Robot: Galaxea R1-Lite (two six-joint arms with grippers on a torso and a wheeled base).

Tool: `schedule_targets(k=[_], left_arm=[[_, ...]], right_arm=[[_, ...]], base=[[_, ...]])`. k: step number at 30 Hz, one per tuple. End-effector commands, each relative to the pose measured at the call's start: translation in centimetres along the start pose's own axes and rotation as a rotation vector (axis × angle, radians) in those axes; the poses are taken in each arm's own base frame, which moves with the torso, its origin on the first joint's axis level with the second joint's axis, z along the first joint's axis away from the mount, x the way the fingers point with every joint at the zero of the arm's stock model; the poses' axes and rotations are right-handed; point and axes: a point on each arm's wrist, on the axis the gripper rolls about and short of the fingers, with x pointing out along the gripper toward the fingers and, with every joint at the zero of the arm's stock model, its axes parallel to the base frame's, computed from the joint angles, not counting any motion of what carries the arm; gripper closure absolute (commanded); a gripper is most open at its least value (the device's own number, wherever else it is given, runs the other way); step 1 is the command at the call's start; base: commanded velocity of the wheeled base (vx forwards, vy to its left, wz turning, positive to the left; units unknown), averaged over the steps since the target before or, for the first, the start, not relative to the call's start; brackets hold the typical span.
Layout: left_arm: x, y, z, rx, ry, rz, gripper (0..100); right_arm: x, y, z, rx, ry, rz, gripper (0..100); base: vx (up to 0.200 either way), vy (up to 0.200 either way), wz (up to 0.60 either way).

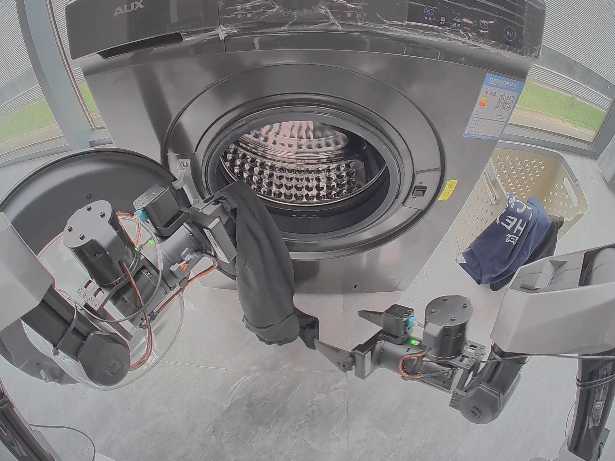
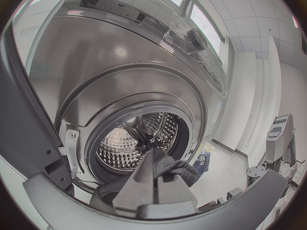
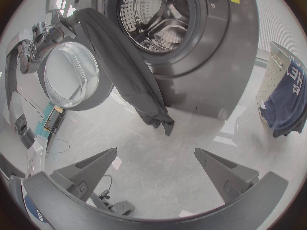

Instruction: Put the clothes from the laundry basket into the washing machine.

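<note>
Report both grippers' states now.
Left gripper: closed on the dark grey garment.
Right gripper: open, holding nothing.

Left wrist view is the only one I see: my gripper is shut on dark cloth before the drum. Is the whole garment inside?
Observer: No. The dark grey garment hangs from the left gripper outside the washing machine, its lower end below the door opening.
Operator: Where is my other gripper?
Observer: The right gripper is open and empty, low, near that lower end.
Operator: Is more laundry left?
Observer: Yes, a navy shirt hangs over the laundry basket rim, right of the machine.
</note>
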Motion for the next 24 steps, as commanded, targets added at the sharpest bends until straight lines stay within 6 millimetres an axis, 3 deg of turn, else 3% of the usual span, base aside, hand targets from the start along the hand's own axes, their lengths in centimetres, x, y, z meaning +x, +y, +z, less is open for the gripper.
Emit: schedule_targets(k=[1,8,16,24], left_arm=[[0.1,-0.1,-0.2,-0.001,0.004,-0.002,100],[0.2,0.0,0.0,0.000,-0.004,-0.002,100],[0.2,0.0,0.0,0.000,-0.004,-0.002,100],[0.2,-0.1,0.1,0.000,-0.007,-0.002,100]], right_arm=[[3.7,3.5,1.5,-0.047,-0.106,0.116,0],[8.5,4.9,2.5,-0.055,-0.191,0.153,0],[10.7,6.9,2.7,-0.059,-0.187,0.183,0],[13.9,6.3,2.6,-0.068,-0.210,0.107,0]], base=[[0.000,0.000,0.00],[0.000,0.000,0.00],[0.000,0.000,0.00],[0.000,0.000,0.00]])
